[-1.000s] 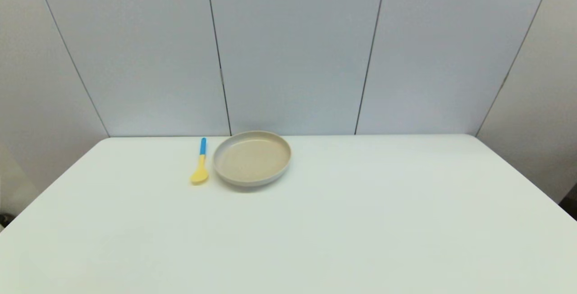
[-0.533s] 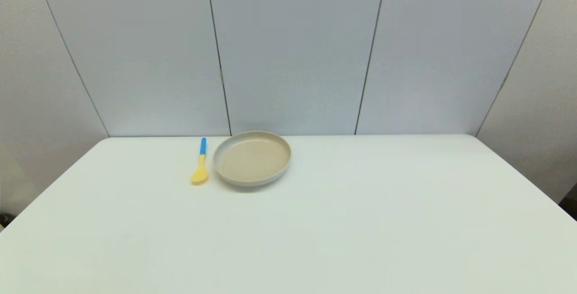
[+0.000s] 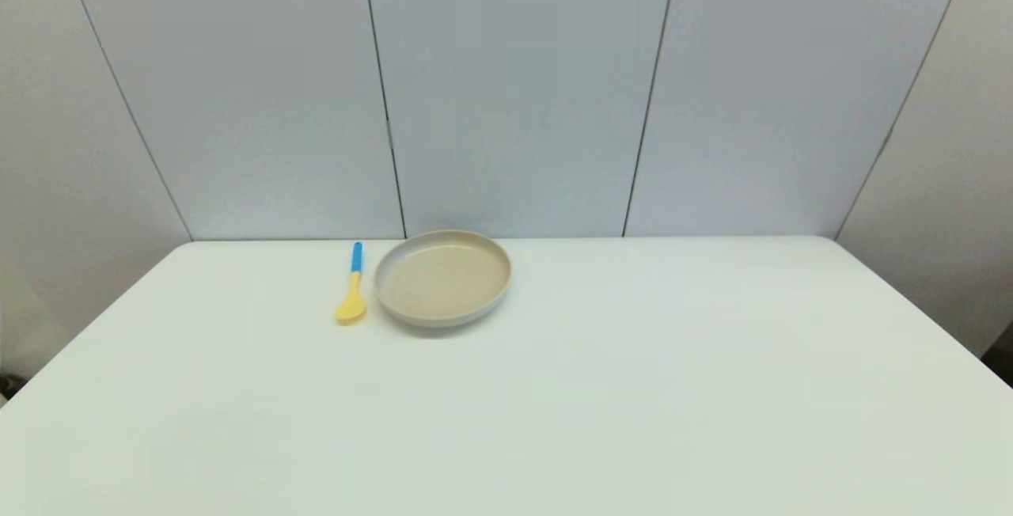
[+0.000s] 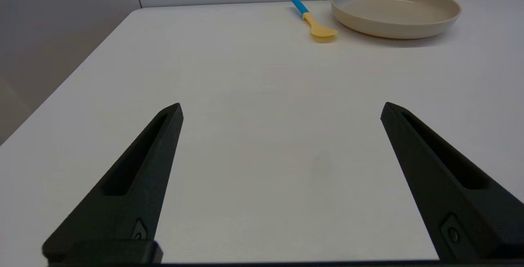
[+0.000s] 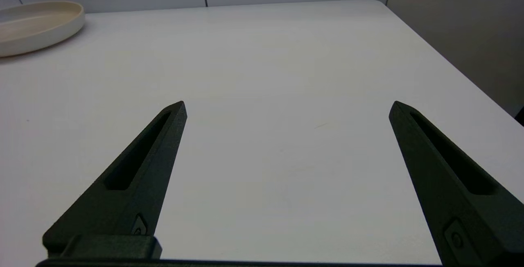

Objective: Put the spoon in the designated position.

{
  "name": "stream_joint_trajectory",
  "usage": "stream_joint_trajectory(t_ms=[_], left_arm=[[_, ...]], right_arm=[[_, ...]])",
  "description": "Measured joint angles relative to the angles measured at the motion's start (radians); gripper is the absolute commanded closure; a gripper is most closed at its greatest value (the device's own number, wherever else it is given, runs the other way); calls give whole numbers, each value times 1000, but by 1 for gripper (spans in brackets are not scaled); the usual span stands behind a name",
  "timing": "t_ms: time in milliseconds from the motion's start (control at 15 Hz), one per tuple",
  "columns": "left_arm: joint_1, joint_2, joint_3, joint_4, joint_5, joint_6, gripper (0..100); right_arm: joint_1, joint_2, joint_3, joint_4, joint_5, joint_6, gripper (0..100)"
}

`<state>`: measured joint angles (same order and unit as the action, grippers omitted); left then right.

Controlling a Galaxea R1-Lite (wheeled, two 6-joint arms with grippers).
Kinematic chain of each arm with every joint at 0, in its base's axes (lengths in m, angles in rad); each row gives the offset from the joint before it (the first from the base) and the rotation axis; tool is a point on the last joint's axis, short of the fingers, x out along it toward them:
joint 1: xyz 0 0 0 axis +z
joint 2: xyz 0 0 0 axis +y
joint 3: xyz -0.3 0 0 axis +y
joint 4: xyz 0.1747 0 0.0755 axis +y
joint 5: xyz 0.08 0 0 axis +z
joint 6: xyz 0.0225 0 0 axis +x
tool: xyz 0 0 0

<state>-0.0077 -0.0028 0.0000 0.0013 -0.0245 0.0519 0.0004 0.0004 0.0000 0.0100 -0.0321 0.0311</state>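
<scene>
The spoon lies flat on the white table near its far edge, yellow bowl toward me, blue handle pointing at the wall. It rests just left of a round beige dish without touching it. The left wrist view shows the spoon far ahead of my left gripper, which is open and holds nothing. My right gripper is open too, over bare tabletop at the near right. Neither arm appears in the head view. The designated position is unmarked tabletop that I cannot pick out.
The dish is empty and also shows at the far side of the right wrist view. Grey wall panels stand right behind the table's far edge. The table's left edge and right edge drop off beside the grippers.
</scene>
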Motion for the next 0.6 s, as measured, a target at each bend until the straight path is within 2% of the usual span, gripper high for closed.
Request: stream_joint_trajectory(t_ms=[600], left_arm=[[0,0,0,0,0,0,0]], right_arm=[[0,0,0,0,0,3,0]])
